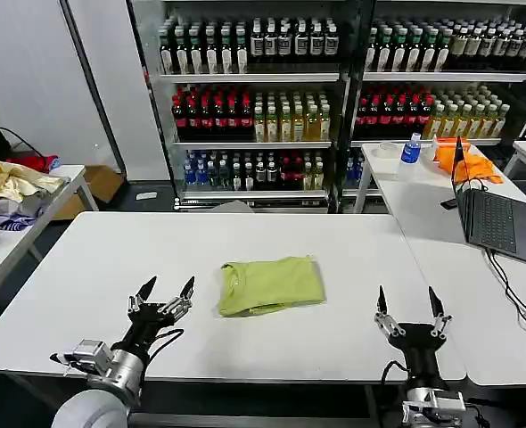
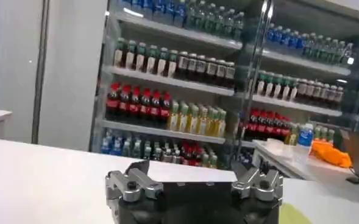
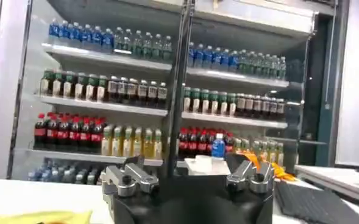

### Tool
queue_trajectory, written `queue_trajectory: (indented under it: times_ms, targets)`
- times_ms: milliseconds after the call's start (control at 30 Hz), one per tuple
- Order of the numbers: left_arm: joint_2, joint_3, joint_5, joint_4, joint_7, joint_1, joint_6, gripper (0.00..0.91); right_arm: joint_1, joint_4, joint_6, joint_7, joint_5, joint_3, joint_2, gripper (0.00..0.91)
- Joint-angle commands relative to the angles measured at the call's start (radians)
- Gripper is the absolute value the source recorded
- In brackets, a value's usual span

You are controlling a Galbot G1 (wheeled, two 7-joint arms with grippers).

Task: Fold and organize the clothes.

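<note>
A lime, yellow-green T-shirt [image 1: 270,285] lies folded into a compact rectangle on the white table [image 1: 102,276], near its middle. My left gripper [image 1: 166,289] hovers over the table's near edge, to the left of the shirt, open with nothing between its fingers. My right gripper [image 1: 406,302] stands open and empty at the near edge, to the right of the shirt. A sliver of the shirt [image 2: 292,215] shows in the left wrist view beside the left gripper [image 2: 193,173]. In the right wrist view the shirt's edge [image 3: 39,217] lies beside the right gripper [image 3: 188,167].
A second white table [image 1: 441,214] on the right carries an open laptop [image 1: 499,218], an orange cloth [image 1: 464,160], a blue-capped bottle [image 1: 411,148] and cables. A side table [image 1: 31,223] at left holds a heap of cloth. Drink shelves [image 1: 254,98] stand behind.
</note>
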Motion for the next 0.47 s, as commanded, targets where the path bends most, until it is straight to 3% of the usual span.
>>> queue_trajectory:
  times_ms: [33, 467]
  targets:
    - [0.0, -0.004, 0.019, -0.023, 0.001, 0.023, -0.005, 0.907, -0.06, 0.06, 0.005, 0.017, -0.018, 0.026, 0.008, 0.907]
    - [-0.008, -0.005, 0.024, -0.02, 0.005, 0.024, -0.013, 0.907, -0.065, 0.066, -0.005, 0.02, -0.041, 0.026, 0.008, 0.907]
